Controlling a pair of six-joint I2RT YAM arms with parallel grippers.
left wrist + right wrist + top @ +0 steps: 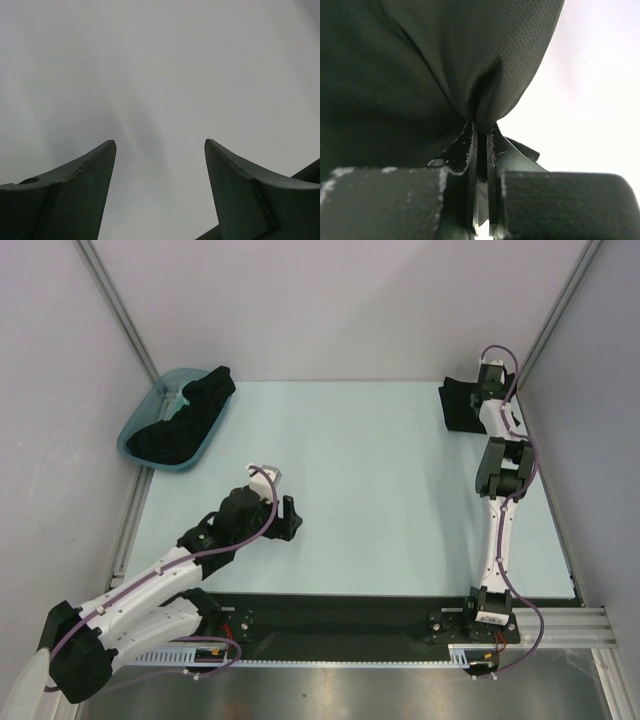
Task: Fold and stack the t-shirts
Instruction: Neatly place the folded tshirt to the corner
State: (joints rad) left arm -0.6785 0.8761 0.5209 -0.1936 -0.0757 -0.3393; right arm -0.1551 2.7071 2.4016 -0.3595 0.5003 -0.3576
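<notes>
A black t-shirt (458, 408) lies bunched at the table's far right corner. My right gripper (482, 131) is shut on a pinched fold of this t-shirt (420, 65), whose cloth fills most of the right wrist view. More black t-shirts (185, 420) are heaped in the teal tub at the far left. My left gripper (289, 517) hovers over the bare table left of centre. It (159, 147) is open, with only the pale table surface between its fingers (95, 170).
The teal plastic tub (137, 426) sits tilted against the left wall at the back corner. Grey walls with metal rails close in the left, back and right sides. The pale table (360, 480) spreads between the two arms.
</notes>
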